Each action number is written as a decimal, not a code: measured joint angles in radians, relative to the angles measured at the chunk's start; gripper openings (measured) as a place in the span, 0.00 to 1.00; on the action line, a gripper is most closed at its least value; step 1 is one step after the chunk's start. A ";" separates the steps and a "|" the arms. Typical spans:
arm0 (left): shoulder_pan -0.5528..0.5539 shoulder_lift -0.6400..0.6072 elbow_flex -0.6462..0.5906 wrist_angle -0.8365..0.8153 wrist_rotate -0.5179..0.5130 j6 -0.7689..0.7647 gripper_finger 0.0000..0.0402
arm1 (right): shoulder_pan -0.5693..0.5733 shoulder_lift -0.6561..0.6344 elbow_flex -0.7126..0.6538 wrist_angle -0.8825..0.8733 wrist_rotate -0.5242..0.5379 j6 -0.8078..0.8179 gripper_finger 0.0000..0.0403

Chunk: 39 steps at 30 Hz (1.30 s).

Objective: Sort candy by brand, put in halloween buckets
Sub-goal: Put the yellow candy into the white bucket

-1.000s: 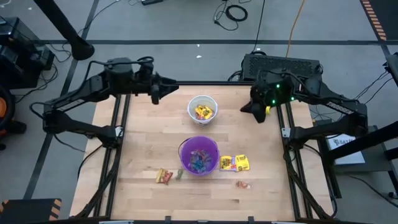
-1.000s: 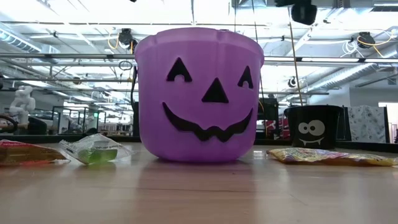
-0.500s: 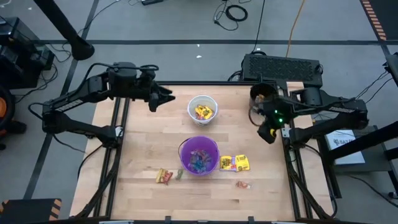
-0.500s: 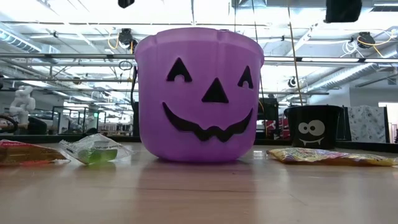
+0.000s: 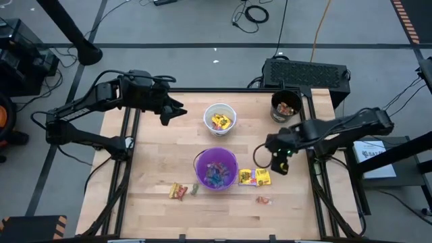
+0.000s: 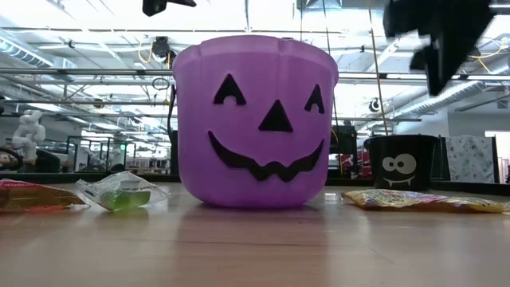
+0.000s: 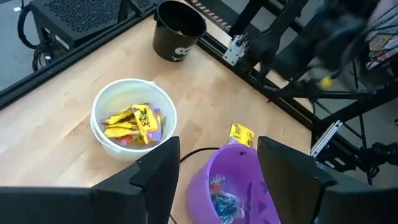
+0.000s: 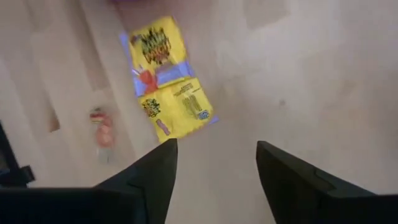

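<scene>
Three buckets stand on the wooden table: a white one (image 5: 220, 119) with yellow candy in it, a purple one (image 5: 217, 169) with blue and pink candy, and a black one (image 5: 285, 106) at the far right. Two yellow packets (image 5: 255, 177) lie flat right of the purple bucket, and a red sweet (image 5: 262, 200) lies nearer the front. My right gripper (image 5: 279, 165) hangs open above the table just right of the yellow packets (image 8: 166, 81), pointing down, nothing between its fingers. My left gripper (image 5: 177, 112) stands open in the air left of the white bucket (image 7: 132, 118).
An orange-red candy (image 5: 178, 191) and a green one (image 5: 194, 190) lie left of the purple bucket (image 6: 255, 119). A black box with a ridged top (image 5: 307, 73) sits beyond the table's far right edge. Bare wood lies between the white bucket and the black one.
My right gripper has swung from over the black bucket toward the table's near edge and down, tipping to point downward, and now hangs beside the yellow packets. The black bucket, hidden beneath it before, now shows. My left gripper has tipped its fingers somewhat downward.
</scene>
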 joint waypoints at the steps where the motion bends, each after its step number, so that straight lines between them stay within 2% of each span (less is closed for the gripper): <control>1: 0.000 0.000 0.000 -0.001 0.000 0.000 0.55 | 0.001 0.000 -0.049 0.048 -0.009 0.017 0.53; 4: 0.000 0.000 0.000 -0.001 0.000 0.001 0.55 | 0.002 -0.001 -0.186 0.246 -0.031 0.072 0.54; 7: 0.000 0.000 0.000 -0.005 0.000 0.000 0.55 | 0.001 -0.001 -0.292 0.369 -0.052 0.170 0.54; 12: 0.000 0.000 0.000 -0.042 0.000 0.001 0.55 | 0.007 0.034 -0.359 0.393 0.017 0.290 0.54; 22: 0.000 0.000 0.000 -0.048 -0.004 0.025 0.55 | 0.080 0.160 -0.377 0.601 -0.006 0.018 0.54; 31: 0.000 0.000 0.000 -0.048 -0.005 0.019 0.55 | 0.156 0.324 -0.370 0.638 -0.017 0.001 0.52; 35: 0.000 0.000 0.000 -0.048 -0.005 0.019 0.55 | 0.164 0.332 -0.370 0.656 -0.020 -0.004 0.45; 39: 0.000 0.000 0.000 -0.048 -0.006 0.021 0.55 | 0.164 0.327 -0.372 0.651 -0.033 -0.002 0.33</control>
